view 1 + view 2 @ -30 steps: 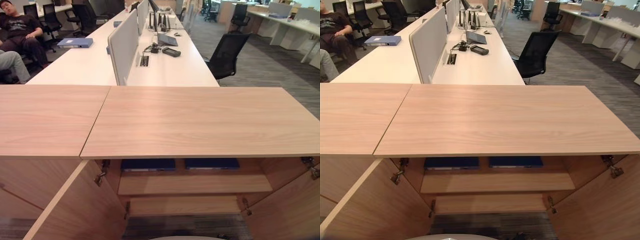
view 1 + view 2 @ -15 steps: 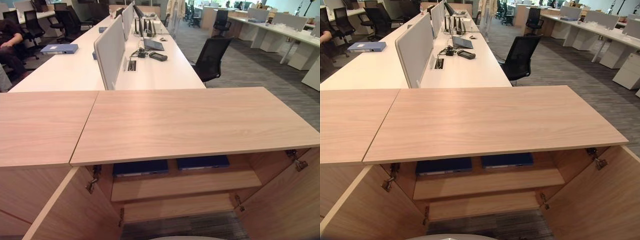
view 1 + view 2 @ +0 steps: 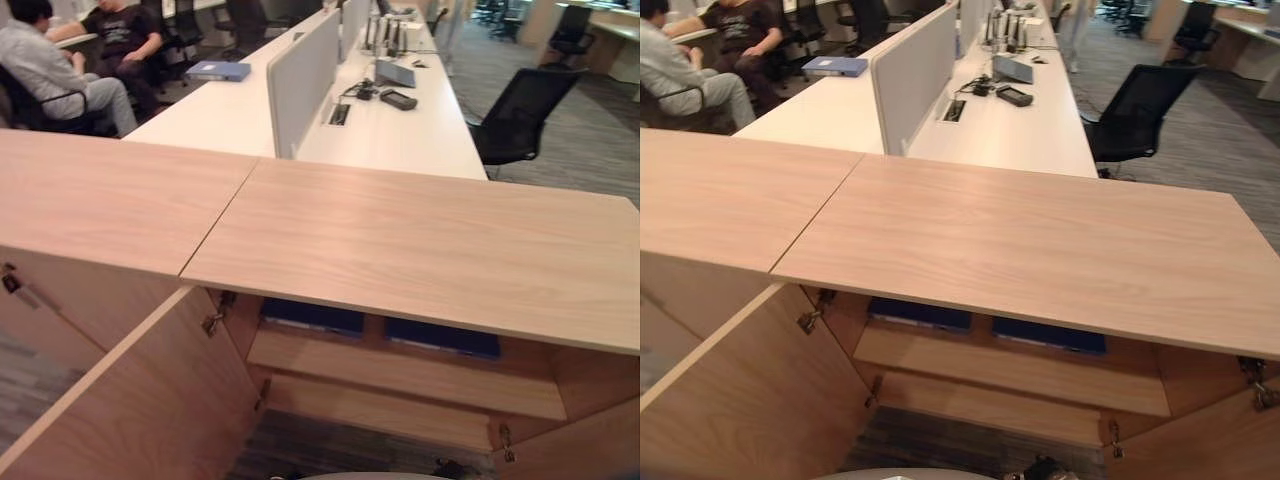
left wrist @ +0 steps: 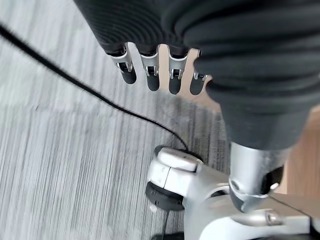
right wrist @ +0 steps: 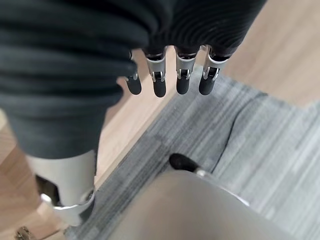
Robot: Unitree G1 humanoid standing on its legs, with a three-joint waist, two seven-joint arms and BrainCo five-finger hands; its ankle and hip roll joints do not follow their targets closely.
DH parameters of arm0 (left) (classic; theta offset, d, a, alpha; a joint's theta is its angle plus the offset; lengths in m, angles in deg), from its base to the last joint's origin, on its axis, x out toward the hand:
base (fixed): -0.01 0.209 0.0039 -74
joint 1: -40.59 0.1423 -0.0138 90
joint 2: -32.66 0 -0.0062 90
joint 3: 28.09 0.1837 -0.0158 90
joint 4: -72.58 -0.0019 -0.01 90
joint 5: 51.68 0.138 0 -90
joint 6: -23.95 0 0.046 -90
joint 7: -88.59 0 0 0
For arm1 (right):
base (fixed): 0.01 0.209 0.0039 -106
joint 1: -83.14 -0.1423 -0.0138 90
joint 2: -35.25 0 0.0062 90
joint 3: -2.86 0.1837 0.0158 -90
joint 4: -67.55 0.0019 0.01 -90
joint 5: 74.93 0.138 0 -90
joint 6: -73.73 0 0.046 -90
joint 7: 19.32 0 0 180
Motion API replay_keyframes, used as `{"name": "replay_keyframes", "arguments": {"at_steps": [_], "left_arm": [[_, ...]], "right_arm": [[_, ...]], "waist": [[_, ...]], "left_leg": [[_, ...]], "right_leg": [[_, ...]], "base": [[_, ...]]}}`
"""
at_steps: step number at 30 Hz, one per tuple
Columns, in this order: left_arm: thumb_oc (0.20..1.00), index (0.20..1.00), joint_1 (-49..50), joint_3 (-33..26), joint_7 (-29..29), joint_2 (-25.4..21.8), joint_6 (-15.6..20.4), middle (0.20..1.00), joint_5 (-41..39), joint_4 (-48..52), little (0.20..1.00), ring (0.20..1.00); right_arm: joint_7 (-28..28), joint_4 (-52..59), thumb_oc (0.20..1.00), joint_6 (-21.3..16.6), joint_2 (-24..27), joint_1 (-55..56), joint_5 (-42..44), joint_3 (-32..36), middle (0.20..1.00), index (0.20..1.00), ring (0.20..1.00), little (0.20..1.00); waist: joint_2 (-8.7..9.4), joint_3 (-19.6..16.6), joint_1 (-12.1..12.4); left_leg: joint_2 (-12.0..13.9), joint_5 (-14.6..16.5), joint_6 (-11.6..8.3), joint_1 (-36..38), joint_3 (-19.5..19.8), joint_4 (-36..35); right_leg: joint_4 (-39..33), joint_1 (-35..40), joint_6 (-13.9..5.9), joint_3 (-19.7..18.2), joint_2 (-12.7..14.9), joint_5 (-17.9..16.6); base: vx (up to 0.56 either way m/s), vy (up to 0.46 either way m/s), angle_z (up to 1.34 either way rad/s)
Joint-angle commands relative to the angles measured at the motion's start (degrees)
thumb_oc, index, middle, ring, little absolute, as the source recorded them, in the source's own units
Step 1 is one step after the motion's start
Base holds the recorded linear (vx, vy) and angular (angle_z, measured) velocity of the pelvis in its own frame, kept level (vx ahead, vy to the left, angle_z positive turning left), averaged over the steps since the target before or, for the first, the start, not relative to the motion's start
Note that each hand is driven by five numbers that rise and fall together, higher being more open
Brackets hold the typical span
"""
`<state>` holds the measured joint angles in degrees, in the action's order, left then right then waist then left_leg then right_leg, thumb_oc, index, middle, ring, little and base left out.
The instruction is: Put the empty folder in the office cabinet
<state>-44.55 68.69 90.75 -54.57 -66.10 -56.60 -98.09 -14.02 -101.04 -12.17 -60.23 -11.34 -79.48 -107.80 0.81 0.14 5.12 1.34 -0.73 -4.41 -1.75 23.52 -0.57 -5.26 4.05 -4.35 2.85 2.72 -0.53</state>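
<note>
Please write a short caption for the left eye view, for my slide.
Open office cabinet with two blue folders lying on its upper shelf.

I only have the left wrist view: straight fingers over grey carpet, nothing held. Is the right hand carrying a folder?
Observer: No, the right hand hangs with straight fingers over carpet, holding nothing.
Operator: Anything stored inside already?
Observer: Yes: one dark blue folder and a second dark blue folder lie flat on the upper shelf of the open cabinet.
Operator: Any elsewhere?
Observer: A blue folder lies on the white desk behind the cabinet.
</note>
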Motion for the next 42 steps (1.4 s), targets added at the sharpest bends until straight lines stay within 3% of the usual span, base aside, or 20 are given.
{"name": "replay_keyframes", "arguments": {"at_steps": [1, 2, 3, 6, 7, 8, 9, 10, 11, 13, 17, 22, 28, 33, 36, 42], "left_arm": [[1.000, 1.000, -2.99, -1.16, 0.76, -0.79, -0.03, 1.000, -2.39, -1.07, 1.000, 1.000], [1.000, 1.000, -3.00, -1.16, 0.76, -0.79, -0.03, 1.000, -2.40, -1.06, 1.000, 1.000], [1.000, 1.000, -3.03, -0.83, 1.02, -0.57, 0.05, 1.000, -2.52, -0.77, 1.000, 1.000], [1.000, 1.000, -3.79, -0.93, 2.04, -0.39, 0.43, 1.000, -3.83, -0.11, 1.000, 1.000], [1.000, 1.000, -4.23, -0.98, 2.52, -0.25, 0.68, 1.000, -4.25, 0.21, 1.000, 1.000], [1.000, 1.000, -4.28, -0.97, 2.52, -0.24, 0.68, 1.000, -4.25, 0.20, 1.000, 1.000], [1.000, 1.000, -5.16, -1.92, 3.36, -0.47, 0.82, 1.000, -5.33, 0.57, 1.000, 1.000], [1.000, 1.000, -5.19, -1.92, 3.36, -0.47, 0.81, 1.000, -5.33, 0.56, 1.000, 1.000], [1.000, 1.000, -5.38, -2.59, 3.61, -0.78, 0.87, 1.000, -5.78, 0.50, 1.000, 1.000], [1.000, 1.000, -4.34, -4.28, 3.60, -1.25, 0.99, 1.000, -5.85, 0.41, 1.000, 1.000], [1.000, 1.000, -3.17, -4.84, 3.61, -1.79, 1.30, 1.000, -4.30, 0.67, 1.000, 1.000], [1.000, 1.000, -2.57, -5.50, 3.36, -1.90, 1.89, 1.000, -4.56, 1.91, 1.000, 1.000], [1.000, 1.000, -2.50, -6.71, 3.04, -2.66, 2.34, 1.000, -5.55, 2.95, 1.000, 1.000], [1.000, 1.000, -2.76, -8.19, 3.11, -4.16, 2.52, 1.000, -5.46, 2.72, 1.000, 1.000], [1.000, 1.000, -1.90, -10.21, 3.10, -5.81, 2.34, 1.000, -4.97, 1.65, 1.000, 1.000], [1.000, 1.000, -1.34, -14.01, 3.97, -10.11, 2.48, 1.000, -4.62, 1.82, 1.000, 1.000]], "right_arm": [[0.98, 0.05, 1.000, -0.54, -2.08, 0.62, 0.75, -1.69, 1.000, 1.000, 1.000, 1.000], [0.99, 0.03, 1.000, -0.55, -2.09, 0.61, 0.75, -1.69, 1.000, 1.000, 1.000, 1.000], [1.27, 0.31, 1.000, -0.83, -2.13, 0.30, 0.95, -2.42, 1.000, 1.000, 1.000, 1.000], [2.07, 0.90, 1.000, -1.52, -1.50, -0.65, 1.01, -3.07, 1.000, 1.000, 1.000, 1.000], [2.40, 1.09, 1.000, -1.74, -1.01, -0.93, 0.99, -3.07, 1.000, 1.000, 1.000, 1.000], [2.40, 1.08, 1.000, -1.74, -1.00, -0.96, 0.98, -3.05, 1.000, 1.000, 1.000, 1.000], [2.61, 1.08, 1.000, -1.63, 0.36, -1.97, 0.80, -2.77, 1.000, 1.000, 1.000, 1.000], [2.61, 1.07, 1.000, -1.63, 0.36, -1.99, 0.80, -2.76, 1.000, 1.000, 1.000, 1.000], [2.65, 0.79, 1.000, -1.51, 0.70, -2.41, 0.82, -2.52, 1.000, 1.000, 1.000, 1.000], [2.43, -0.38, 1.000, -1.23, 1.33, -2.61, 0.78, -1.57, 1.000, 1.000, 1.000, 1.000], [2.24, -2.17, 1.000, -1.13, 2.16, -1.52, -0.11, -0.87, 1.000, 1.000, 1.000, 1.000], [1.68, -1.78, 1.000, -1.34, 2.35, -0.51, -0.21, -0.61, 1.000, 1.000, 1.000, 1.000], [1.46, -1.05, 1.000, -1.57, 2.44, -0.72, 0.23, 0.48, 1.000, 1.000, 1.000, 1.000], [0.72, -0.68, 1.000, -1.25, 2.57, -0.72, -0.58, 1.36, 1.000, 1.000, 1.000, 1.000], [0.09, -0.73, 1.000, -0.57, 2.48, -0.33, -1.37, 2.79, 1.000, 1.000, 1.000, 1.000], [-0.89, -1.16, 1.000, 0.07, 1.83, 0.47, -2.22, 3.85, 1.000, 1.000, 1.000, 1.000]], "waist": [[1.75, 0.22, 1.45], [1.72, 0.24, 1.24], [1.73, 0.92, 2.32], [1.72, 2.08, 3.10], [1.68, 2.99, 3.11], [1.69, 2.83, 2.89], [1.66, 4.72, 2.62], [1.68, 4.61, 2.56], [1.81, 5.11, 2.55], [1.77, 5.14, 2.98], [1.70, 3.79, 3.15], [1.05, 2.68, 3.31], [-0.18, 1.55, 4.48], [-1.03, 0.73, 5.17], [-1.59, 0.07, 5.44], [-1.94, -0.38, 5.66]], "left_leg": [[-5.03, -1.63, 2.00, -2.96, 6.59, -0.17], [-5.01, -1.67, 1.95, -2.93, 6.82, -0.23], [-3.86, -2.36, 0.56, -3.24, 9.37, -0.46], [-2.93, -4.02, -1.35, -5.68, 11.63, -0.23], [-2.37, -4.17, -1.48, -6.97, 9.32, 0.35], [-2.54, -4.31, -1.47, -7.29, 9.54, 0.45], [-0.40, -4.15, -0.39, -9.62, -0.74, 2.26], [-0.48, -4.24, -0.36, -9.82, -0.68, 2.31], [0.61, -4.15, 0.19, -10.43, -5.33, 3.20], [2.71, -2.89, 0.13, -8.96, -9.67, 4.23], [4.25, -0.46, -0.04, -4.68, -9.66, 3.61], [5.22, -0.40, -0.76, -1.30, -10.29, 0.46], [3.60, 0.36, 0.00, -0.72, -11.09, -1.14], [-0.82, 2.60, 2.14, -0.88, -10.36, -0.57], [-4.92, 3.15, 4.02, -0.09, -10.33, -1.53], [-8.07, 2.98, 5.64, 1.21, -11.85, -3.34]], "right_leg": [[4.80, -4.60, -1.74, -0.65, 0.93, 2.51], [4.78, -4.52, -1.71, -0.43, 0.92, 2.54], [4.05, -3.78, -0.85, 1.67, -0.39, 3.17], [2.84, -3.12, 0.18, 5.67, -1.62, 4.05], [2.89, -2.83, 0.39, 6.74, -1.61, 4.71], [2.88, -3.02, 0.31, 6.97, -1.52, 4.64], [3.03, -2.66, 0.55, 9.57, -0.91, 4.92], [3.02, -2.81, 0.50, 9.63, -0.86, 4.86], [2.79, -2.54, 0.52, 10.89, -0.57, 4.75], [1.83, -1.38, 1.01, 13.19, 0.06, 4.46], [2.04, -1.79, 1.45, 16.65, 1.54, 4.65], [0.76, -2.32, 1.01, 19.76, 2.45, 2.96], [0.26, -2.71, -0.91, 21.65, 5.11, -0.03], [1.33, -3.92, -3.40, 22.63, 10.33, -3.27], [1.59, -4.77, -5.69, 23.24, 14.75, -6.04], [1.76, -5.08, -7.34, 23.85, 18.02, -7.61]], "base": [[0.01, -0.310, 1.23], [0.03, -0.316, 1.03], [0.02, -0.301, 0.94], [-0.02, -0.246, 0.64], [-0.05, -0.187, 0.71], [-0.10, -0.096, 0.64], [-0.08, -0.048, 0.75], [-0.11, -0.087, 0.82], [-0.04, -0.059, 0.71], [0.00, -0.072, 0.40], [0.00, 0.036, 0.42], [-0.05, 0.129, 0.59], [-0.10, 0.236, 0.33], [-0.09, 0.290, 0.12], [-0.09, 0.357, 0.12], [-0.06, 0.235, 0.04]]}}
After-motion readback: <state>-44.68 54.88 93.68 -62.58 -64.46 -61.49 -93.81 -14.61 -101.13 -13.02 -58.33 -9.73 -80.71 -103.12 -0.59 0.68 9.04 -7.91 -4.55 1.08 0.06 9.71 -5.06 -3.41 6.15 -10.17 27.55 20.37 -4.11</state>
